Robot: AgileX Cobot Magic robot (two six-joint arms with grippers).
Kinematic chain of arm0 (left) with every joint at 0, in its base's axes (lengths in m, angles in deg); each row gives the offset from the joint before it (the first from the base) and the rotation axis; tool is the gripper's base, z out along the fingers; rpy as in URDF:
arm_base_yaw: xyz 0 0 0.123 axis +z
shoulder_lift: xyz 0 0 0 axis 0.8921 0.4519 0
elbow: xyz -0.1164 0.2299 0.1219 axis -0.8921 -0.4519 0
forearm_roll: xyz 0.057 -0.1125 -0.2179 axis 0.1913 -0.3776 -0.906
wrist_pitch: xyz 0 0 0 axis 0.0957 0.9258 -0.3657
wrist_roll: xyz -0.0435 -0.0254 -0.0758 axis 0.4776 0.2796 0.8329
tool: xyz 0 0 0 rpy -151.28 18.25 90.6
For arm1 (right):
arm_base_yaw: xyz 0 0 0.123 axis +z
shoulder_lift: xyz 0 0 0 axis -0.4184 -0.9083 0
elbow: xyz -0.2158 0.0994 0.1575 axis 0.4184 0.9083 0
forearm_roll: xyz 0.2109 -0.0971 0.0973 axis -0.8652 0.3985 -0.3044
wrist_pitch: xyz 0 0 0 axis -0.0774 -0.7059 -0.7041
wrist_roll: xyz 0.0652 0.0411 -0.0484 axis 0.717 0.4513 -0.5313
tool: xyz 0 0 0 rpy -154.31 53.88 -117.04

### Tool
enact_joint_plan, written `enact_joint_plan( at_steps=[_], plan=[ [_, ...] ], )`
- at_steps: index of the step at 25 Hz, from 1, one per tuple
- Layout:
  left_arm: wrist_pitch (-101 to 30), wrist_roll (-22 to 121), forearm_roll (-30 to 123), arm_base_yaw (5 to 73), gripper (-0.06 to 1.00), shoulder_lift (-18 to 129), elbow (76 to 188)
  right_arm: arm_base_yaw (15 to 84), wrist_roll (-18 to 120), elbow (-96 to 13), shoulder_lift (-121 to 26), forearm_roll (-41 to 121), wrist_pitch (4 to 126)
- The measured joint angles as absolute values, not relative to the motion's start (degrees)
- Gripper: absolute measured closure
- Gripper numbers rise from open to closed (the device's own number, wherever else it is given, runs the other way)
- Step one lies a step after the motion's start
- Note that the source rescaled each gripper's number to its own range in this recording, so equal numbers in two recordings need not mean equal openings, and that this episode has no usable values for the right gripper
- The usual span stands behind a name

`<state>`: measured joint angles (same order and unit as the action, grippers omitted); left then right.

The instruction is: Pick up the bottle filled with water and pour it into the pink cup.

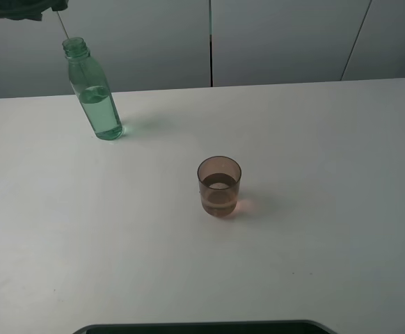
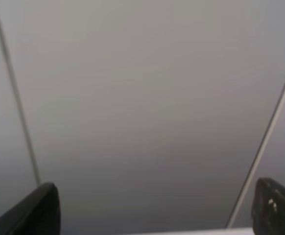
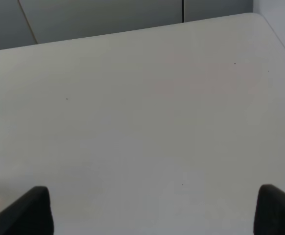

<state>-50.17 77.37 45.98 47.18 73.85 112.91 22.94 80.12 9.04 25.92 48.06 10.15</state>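
The green-tinted bottle (image 1: pixel 94 94) stands upright with no cap at the far left of the white table (image 1: pixel 314 209), about half full of water. The pink cup (image 1: pixel 219 186) stands upright near the table's middle and seems to hold some liquid. My left gripper (image 2: pixel 157 210) is open and empty, its fingertips (image 2: pixel 39 213) wide apart, facing the grey wall. A dark part of the left arm (image 1: pixel 21 10) shows above the bottle, apart from it. My right gripper (image 3: pixel 153 210) is open and empty over bare table. Neither wrist view shows the bottle or the cup.
A grey panelled wall (image 1: pixel 279 42) runs behind the table's far edge. A dark rounded edge (image 1: pixel 202 327) lies at the near edge of the exterior view.
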Motion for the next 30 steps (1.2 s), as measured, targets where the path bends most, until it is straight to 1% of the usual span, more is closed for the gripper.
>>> enact_joint_plan(
  at_steps=[6,11,15,18,23,30],
  plan=[
    [-24.43,77.04,45.25,57.18,-0.05,72.27,122.89,22.94,80.12,9.04,25.92,48.06,10.15],
    [0.25,77.04,45.40,65.00,-0.05,72.27,129.31,22.94,80.12,9.04,25.92,48.06,10.15],
    [17.40,79.27,51.06,66.39,-0.05,71.49,130.87,22.94,80.12,9.04,25.92,48.06,10.15],
    [26.69,79.98,55.31,66.48,-0.05,71.05,130.87,22.94,80.12,9.04,25.92,48.06,10.15],
    [29.70,80.10,56.37,66.48,-0.05,70.81,130.77,22.94,80.12,9.04,25.92,48.06,10.15],
    [29.95,79.06,54.50,66.48,-0.05,65.56,123.62,22.94,80.12,9.04,25.92,48.06,10.15]
  ],
)
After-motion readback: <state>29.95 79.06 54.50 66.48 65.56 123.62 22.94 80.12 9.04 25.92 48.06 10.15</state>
